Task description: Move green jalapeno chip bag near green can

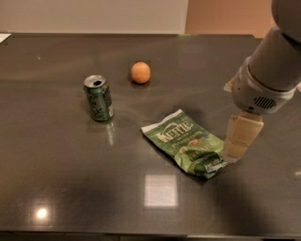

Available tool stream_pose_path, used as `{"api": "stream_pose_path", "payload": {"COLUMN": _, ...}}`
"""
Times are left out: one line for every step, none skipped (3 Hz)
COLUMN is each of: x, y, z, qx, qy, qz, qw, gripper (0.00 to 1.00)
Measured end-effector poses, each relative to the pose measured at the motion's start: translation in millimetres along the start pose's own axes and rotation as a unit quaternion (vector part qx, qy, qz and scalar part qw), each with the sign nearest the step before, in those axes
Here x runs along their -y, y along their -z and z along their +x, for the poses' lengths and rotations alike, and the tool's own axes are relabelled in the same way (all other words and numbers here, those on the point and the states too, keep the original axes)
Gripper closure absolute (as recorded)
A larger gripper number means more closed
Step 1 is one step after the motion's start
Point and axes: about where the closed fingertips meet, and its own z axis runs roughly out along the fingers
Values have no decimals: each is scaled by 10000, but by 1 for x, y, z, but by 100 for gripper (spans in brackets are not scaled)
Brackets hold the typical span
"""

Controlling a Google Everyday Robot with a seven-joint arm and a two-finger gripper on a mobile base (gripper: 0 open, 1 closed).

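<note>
The bag [184, 140] lies on the tabletop [70, 183], long axis running far-left to near-right, well right of the can [99, 98]. Our end effector [236, 151] hangs just right of its near-right end; it is open.

The desk [56, 164] is a dark, glossy slab spanning the full view. Behind its far edge stands a pale wall [94, 14] at left and a tan panel [225, 16] at right. A square light reflection [161, 190] and a small round glare spot [41, 213] lie near the front edge. The end effector [234, 151] hangs low over the desk's right side.
</note>
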Motion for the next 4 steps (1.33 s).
{"api": "stream_pose_path", "payload": {"x": -30, "y": -26, "z": 50, "qx": -75, "qy": 192, "qz": -191, "qw": 9996, "gripper": 0}}
{"api": "stream_pose_path", "payload": {"x": -48, "y": -48, "z": 88, "qx": -232, "qy": 439, "qz": -433, "qw": 9978, "gripper": 0}}
{"api": "stream_pose_path", "payload": {"x": -56, "y": -59, "z": 102, "qx": -195, "qy": 520, "qz": -619, "qw": 9965, "gripper": 0}}
{"api": "stream_pose_path", "payload": {"x": -57, "y": -57, "z": 96, "qx": 16, "qy": 607, "qz": -767, "qw": 9952, "gripper": 0}}
